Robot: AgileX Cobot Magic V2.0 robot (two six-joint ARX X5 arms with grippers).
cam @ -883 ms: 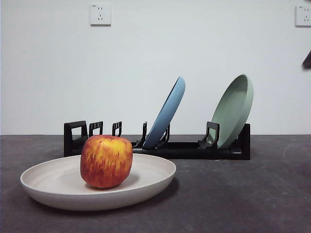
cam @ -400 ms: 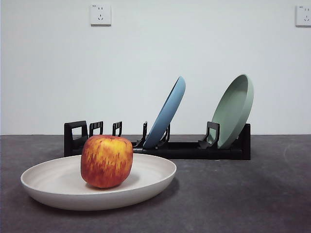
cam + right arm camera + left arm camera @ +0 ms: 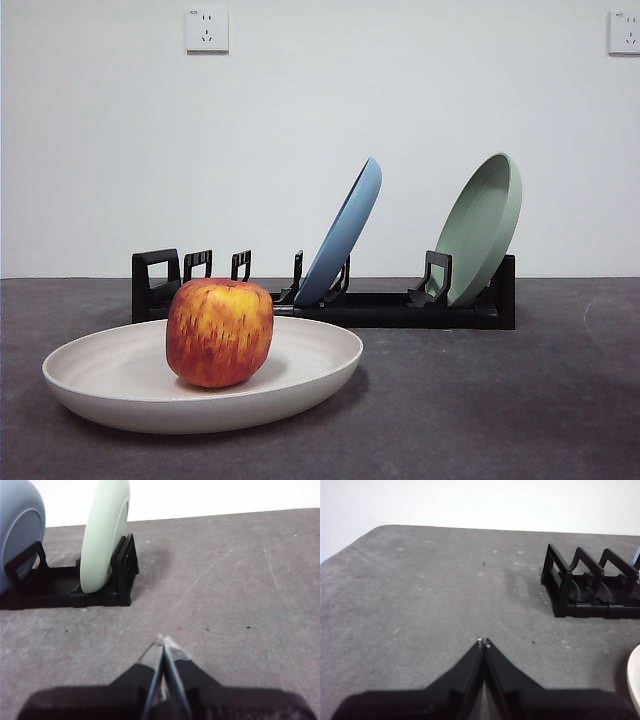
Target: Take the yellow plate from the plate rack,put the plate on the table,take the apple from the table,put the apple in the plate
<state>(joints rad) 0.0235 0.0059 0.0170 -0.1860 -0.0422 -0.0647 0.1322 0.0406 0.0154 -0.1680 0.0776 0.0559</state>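
The tabletop [image 3: 520,400] carries everything I need, and as I read it the job is done: what remains is only to keep both arms parked clear of the dishes. The best way to handle that is to leave them where they hang, low over bare surface, and not sweep either one across the rack or the loaded plate.

The plate rack [image 3: 400,308] stands at the back and holds two dishes upright in its slots: the light blue plate [image 3: 345,235], leaning, and the sage green plate [image 3: 485,225] near the closed end. The pegs at the loop end stand vacant.

The yellow plate [image 3: 300,375] lies flat on the tabletop in front of the rack, apart from it. The apple [image 3: 219,333] sits inside it, a little off centre, upright and steady.

My left gripper [image 3: 483,641] has its jaws closed on nothing, over bare surface beside the rack's loop end, with the yellow plate's rim just showing at the picture's edge. My right gripper [image 3: 162,639] likewise has its jaws pressed together and empty, beyond the rack's other end, near the sage green plate.
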